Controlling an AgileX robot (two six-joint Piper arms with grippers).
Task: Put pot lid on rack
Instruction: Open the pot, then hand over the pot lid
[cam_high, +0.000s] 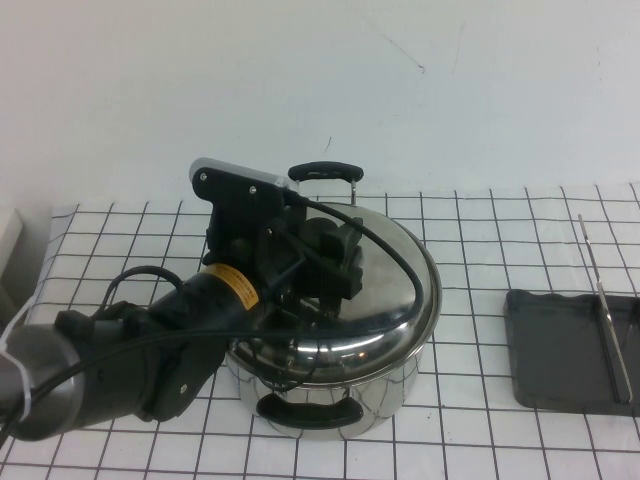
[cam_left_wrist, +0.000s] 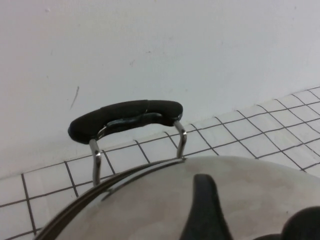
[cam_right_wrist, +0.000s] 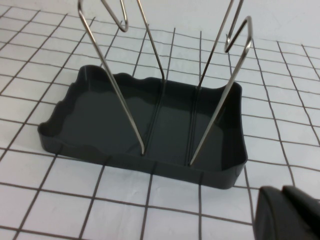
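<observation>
The left end effector (cam_high: 325, 262) sits on the round domed shiny stainless-steel pot lid (cam_high: 385, 290), its black fingers closing around the hidden centre knob. The lid rests flat on the steel pot (cam_high: 330, 395) under it, on the white gridded bench (cam_high: 470, 440). Beyond it, the left wrist view shows the pot's far black handle (cam_left_wrist: 125, 117). Well apart to its right lies the dark grey wavy-edged rack (cam_right_wrist: 150, 125), with thin upright wire bars. The right end effector (cam_right_wrist: 287, 215) hovers just beside the rack, seen only in its wrist view; it is shut.
</observation>
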